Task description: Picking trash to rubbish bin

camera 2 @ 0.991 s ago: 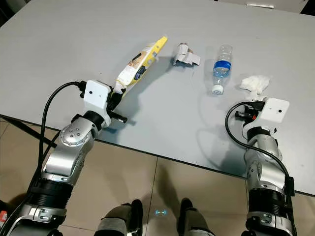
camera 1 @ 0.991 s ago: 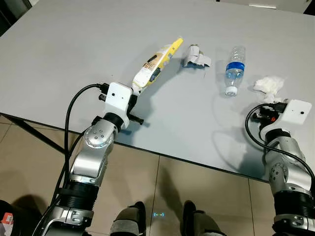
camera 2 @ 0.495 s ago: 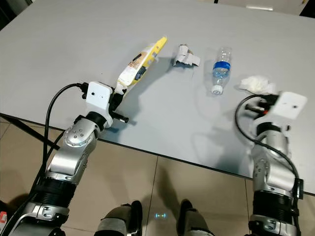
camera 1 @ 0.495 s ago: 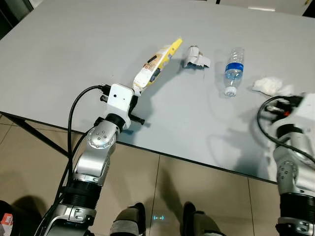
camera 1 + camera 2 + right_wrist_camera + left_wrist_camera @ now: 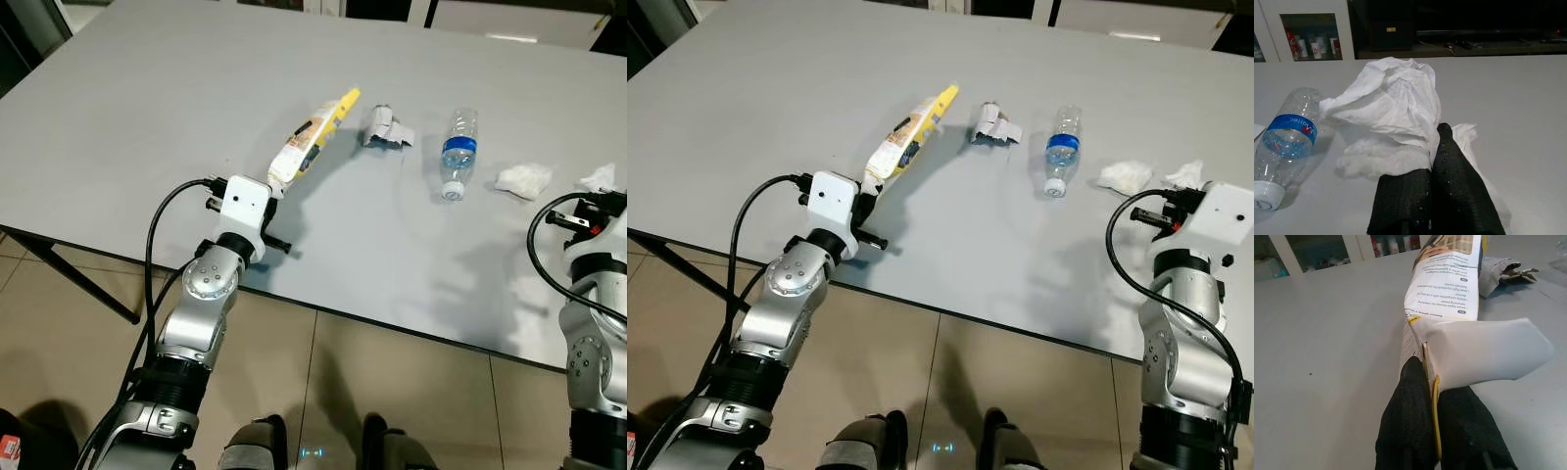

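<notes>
A yellow and white packet (image 5: 309,147) slants up off the grey table (image 5: 127,108), and my left gripper (image 5: 271,192) is shut on its lower end near the front edge. In the left wrist view the black fingers (image 5: 1410,401) clamp the packet's (image 5: 1449,289) flat seam. At the table's right side my right gripper (image 5: 596,193) is shut on a white tissue (image 5: 598,177), and the right wrist view has its fingers (image 5: 1449,171) pressed together under the tissue (image 5: 1396,98). A second crumpled tissue (image 5: 522,179) lies on the table between that gripper and a clear water bottle (image 5: 458,147).
A crumpled grey carton (image 5: 386,128) lies between the packet and the bottle. The table's front edge (image 5: 392,328) runs just behind both wrists, with tiled floor (image 5: 323,392) below. Dark table legs (image 5: 69,279) stand at the lower left.
My right gripper has drawn off to the right with a tissue in it, leaving another tissue on the table. The left gripper keeps its hold on the packet. The camera has shifted slightly.
</notes>
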Available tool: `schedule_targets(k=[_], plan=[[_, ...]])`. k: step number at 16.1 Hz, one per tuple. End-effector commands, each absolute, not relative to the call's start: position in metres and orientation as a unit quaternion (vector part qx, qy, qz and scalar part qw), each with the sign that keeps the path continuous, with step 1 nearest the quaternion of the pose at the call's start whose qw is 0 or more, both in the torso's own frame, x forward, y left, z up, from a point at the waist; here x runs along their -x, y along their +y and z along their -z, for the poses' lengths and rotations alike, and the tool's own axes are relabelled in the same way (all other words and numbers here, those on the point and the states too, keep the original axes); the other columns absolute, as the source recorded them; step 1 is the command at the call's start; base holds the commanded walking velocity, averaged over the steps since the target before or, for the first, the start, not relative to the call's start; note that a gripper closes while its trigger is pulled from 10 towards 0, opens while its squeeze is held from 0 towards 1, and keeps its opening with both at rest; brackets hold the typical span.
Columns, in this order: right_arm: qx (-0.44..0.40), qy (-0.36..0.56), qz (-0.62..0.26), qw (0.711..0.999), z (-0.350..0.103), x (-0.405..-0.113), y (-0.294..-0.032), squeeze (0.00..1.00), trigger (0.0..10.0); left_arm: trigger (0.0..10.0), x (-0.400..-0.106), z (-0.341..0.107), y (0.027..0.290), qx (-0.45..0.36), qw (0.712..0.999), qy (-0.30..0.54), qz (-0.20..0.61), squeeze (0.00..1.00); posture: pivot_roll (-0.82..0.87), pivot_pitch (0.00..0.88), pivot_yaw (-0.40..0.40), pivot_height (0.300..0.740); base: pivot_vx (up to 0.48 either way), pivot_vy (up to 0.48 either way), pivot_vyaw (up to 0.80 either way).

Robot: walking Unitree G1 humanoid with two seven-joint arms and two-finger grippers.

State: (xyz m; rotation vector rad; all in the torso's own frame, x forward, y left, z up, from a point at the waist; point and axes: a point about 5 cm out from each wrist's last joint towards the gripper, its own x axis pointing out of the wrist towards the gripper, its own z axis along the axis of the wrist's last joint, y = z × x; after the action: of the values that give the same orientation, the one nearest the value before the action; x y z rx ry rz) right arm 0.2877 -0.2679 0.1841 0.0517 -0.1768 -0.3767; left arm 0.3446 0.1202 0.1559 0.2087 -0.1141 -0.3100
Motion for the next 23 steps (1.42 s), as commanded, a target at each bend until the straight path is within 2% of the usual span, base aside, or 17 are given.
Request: schedule_targets(k=[1, 3, 11, 23], plan=[[-0.015, -0.091, 0.175, 0.980, -0.187, -0.284, -0.260, 0.00, 10.0, 10.0, -0.345, -0.153, 0.119, -0.102, 0.982, -0.054, 0.150, 0.00, 0.20, 0.150, -0.001, 0.740, 0.000, 0.000, 0.00], [0.003, -0.088, 0.142, 0.986, -0.185, -0.279, -0.245, 0.00, 10.0, 10.0, -0.347, -0.154, 0.112, -0.094, 0.983, -0.063, 0.148, 0.00, 0.19, 0.139, -0.006, 0.740, 0.000, 0.000, 0.40], [0.013, -0.078, 0.113, 0.990, -0.186, -0.273, -0.230, 0.00, 10.0, 10.0, -0.352, -0.157, 0.107, -0.081, 0.984, -0.073, 0.144, 0.00, 0.18, 0.128, -0.016, 0.740, 0.000, 0.000, 0.80], [0.017, -0.074, 0.113, 0.991, -0.185, -0.272, -0.225, 0.00, 10.0, 10.0, -0.357, -0.159, 0.103, -0.069, 0.984, -0.068, 0.151, 0.00, 0.17, 0.121, -0.007, 0.740, 0.000, 0.000, 0.80]])
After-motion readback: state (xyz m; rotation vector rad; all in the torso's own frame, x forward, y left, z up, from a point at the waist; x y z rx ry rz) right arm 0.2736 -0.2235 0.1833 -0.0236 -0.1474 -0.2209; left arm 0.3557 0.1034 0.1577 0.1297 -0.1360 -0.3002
